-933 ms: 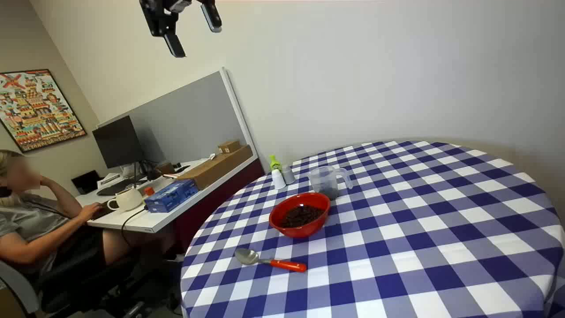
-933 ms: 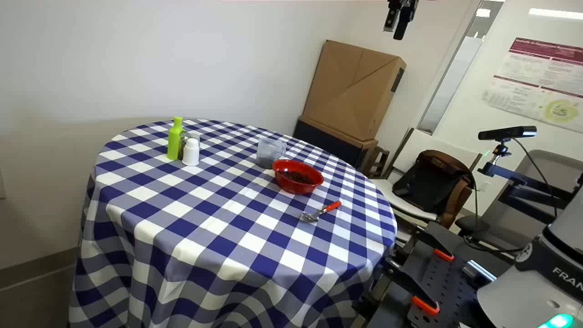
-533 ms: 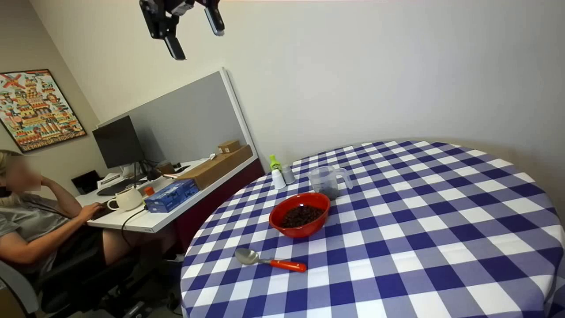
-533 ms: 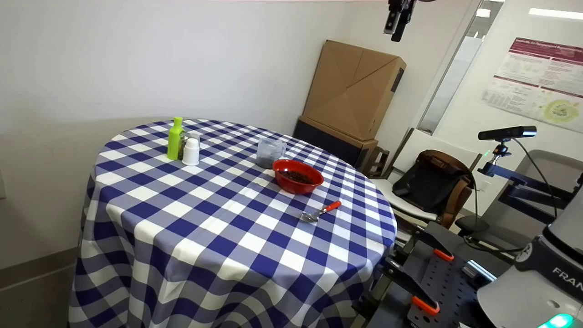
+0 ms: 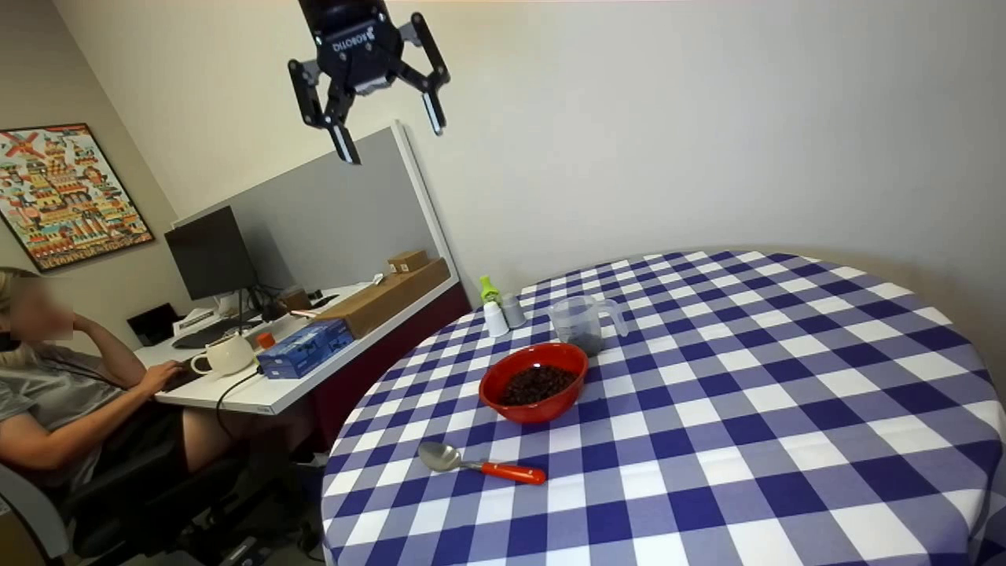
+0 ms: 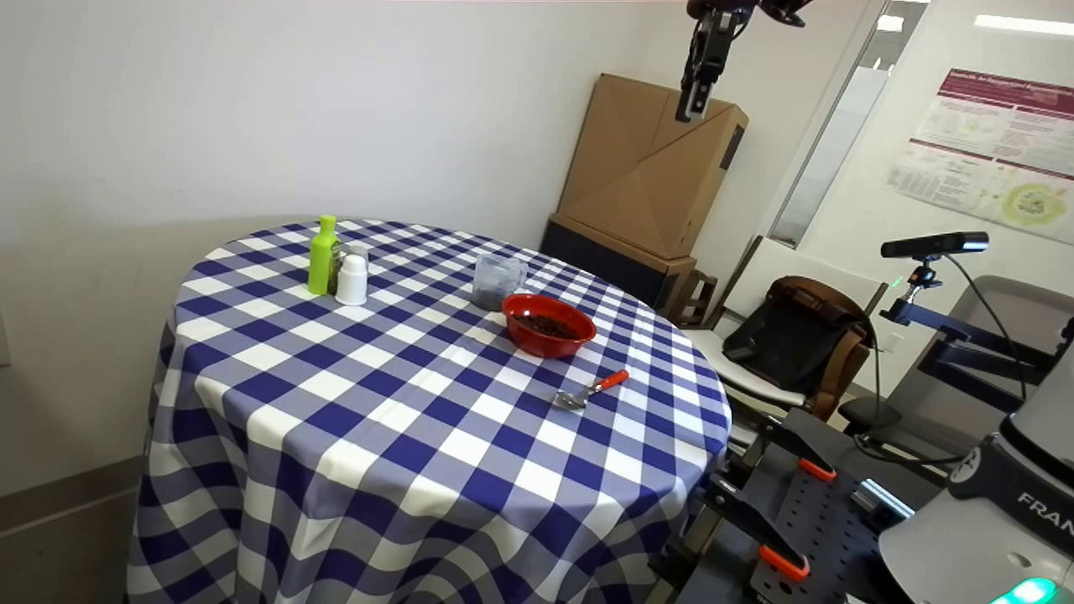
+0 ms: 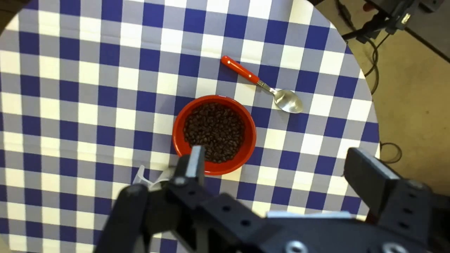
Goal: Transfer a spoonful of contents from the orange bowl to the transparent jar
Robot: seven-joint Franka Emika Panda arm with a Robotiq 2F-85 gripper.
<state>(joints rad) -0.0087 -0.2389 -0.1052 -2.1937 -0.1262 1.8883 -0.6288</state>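
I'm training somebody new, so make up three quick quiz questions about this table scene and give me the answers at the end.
1. True or false: the gripper is open and holds nothing.
2. In the wrist view, the contents of the red bowl look: A) white, B) green, C) dark brown.
3. Which stands nearer the spoon: the red bowl or the transparent jar?

Key: 1. True. 2. C. 3. The red bowl.
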